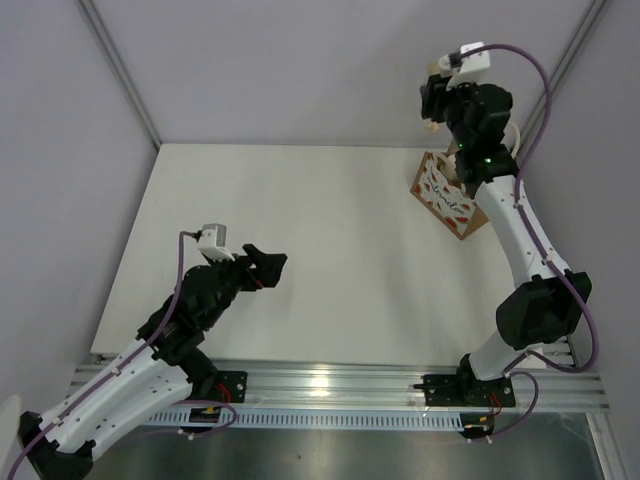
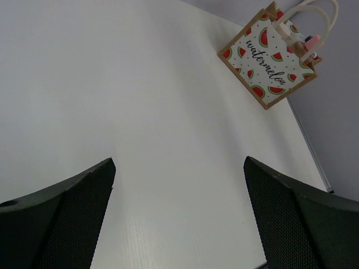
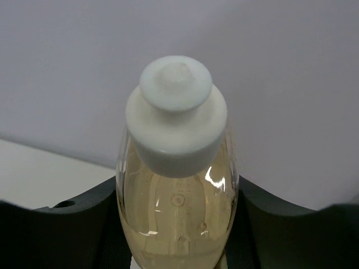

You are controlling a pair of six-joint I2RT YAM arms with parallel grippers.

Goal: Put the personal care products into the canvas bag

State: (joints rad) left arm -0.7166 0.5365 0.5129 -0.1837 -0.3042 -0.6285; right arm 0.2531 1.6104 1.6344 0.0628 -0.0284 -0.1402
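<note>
The canvas bag (image 1: 447, 196) stands at the table's far right, its white panel printed with red watermelon slices; in the left wrist view (image 2: 267, 56) a pink cap (image 2: 312, 41) shows inside it. My right gripper (image 1: 433, 112) is raised high above and behind the bag, shut on the amber flask with the white cap (image 3: 176, 168), cap pointing toward the wrist camera. My left gripper (image 1: 268, 265) is open and empty, well above the table's near-left part. The other bottles are mostly hidden.
The white table (image 1: 300, 250) ends at a metal rail (image 1: 330, 385) in front. Grey walls with metal posts (image 1: 120, 70) enclose the back and sides. The bag's white rope handles (image 2: 314, 14) stick up.
</note>
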